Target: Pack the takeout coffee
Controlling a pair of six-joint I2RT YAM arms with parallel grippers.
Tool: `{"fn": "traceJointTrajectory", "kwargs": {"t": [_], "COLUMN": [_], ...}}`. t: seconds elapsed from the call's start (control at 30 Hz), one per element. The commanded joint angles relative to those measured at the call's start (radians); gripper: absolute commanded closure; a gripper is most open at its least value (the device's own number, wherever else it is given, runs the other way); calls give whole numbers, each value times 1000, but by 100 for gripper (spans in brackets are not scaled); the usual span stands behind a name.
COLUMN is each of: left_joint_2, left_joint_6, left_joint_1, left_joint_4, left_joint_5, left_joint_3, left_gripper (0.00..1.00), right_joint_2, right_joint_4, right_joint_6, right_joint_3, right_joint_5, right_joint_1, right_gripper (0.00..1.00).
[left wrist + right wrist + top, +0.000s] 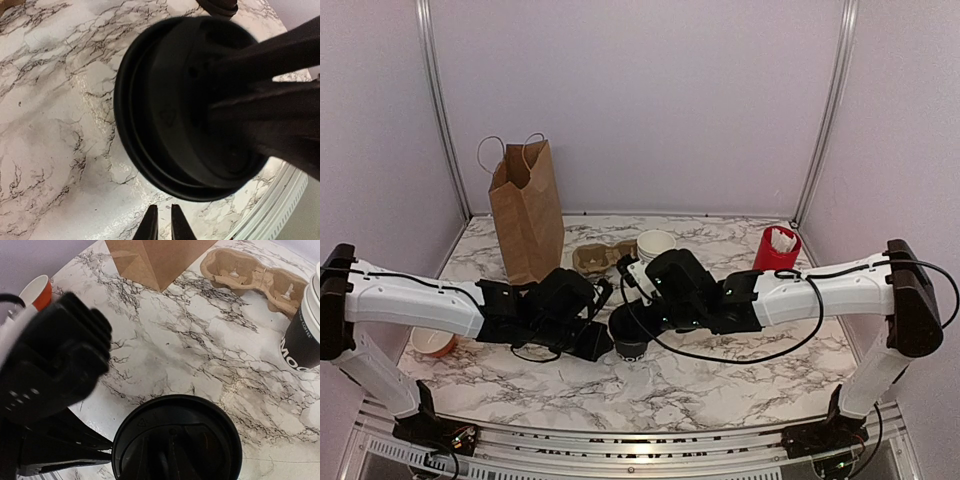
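Takeout coffee (pixel 628 343): small black paper cup under a black plastic lid, upright on the white marble-pattern table (pixel 720 390), mid-front, between both arms. Right gripper (pixel 220 95): fingers close together, lying across the lid; whether they pinch it cannot be told. Left gripper (pixel 164 227): tips nearly touching, empty, just beside the cup. Behind: brown paper bag (pixel 527 210), cardboard cup carrier (pixel 597 258), stacked white-rimmed cups (pixel 655 245).

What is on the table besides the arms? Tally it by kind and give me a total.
Takeout coffee, lidded: 1
Stack of lidless cups, cups in it uncountable: 1
Brown paper bag: 1
Cardboard cup carrier: 1
Red cup with white contents: 1
Orange cup: 1
Separate black lid: 1
Total: 7
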Motion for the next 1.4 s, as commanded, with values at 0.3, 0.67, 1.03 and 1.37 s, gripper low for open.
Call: {"fn": "traceJointTrajectory", "kwargs": {"t": [0.3, 0.67, 1.03, 1.37], "left_joint_2": [-121, 7, -145, -166], "left_joint_6": [50, -53, 42, -32], "left_joint_1": [-1, -8, 15, 37], "left_joint_4": [-14, 117, -5, -18], "left_joint_5": [-40, 29, -82, -70], "left_joint_3": [147, 7, 110, 34], "left_gripper": [88, 89, 88, 78], "right_joint_2": [30, 27, 19, -24], "right_joint_4": [-69, -80, -105, -209], "right_joint_6": [3, 3, -32, -65], "right_joint_3": [13, 15, 129, 269], "right_joint_5": [-24, -27, 6, 109], "right_joint_1": [8, 8, 9, -4], "right_gripper": [85, 85, 82, 70]}}
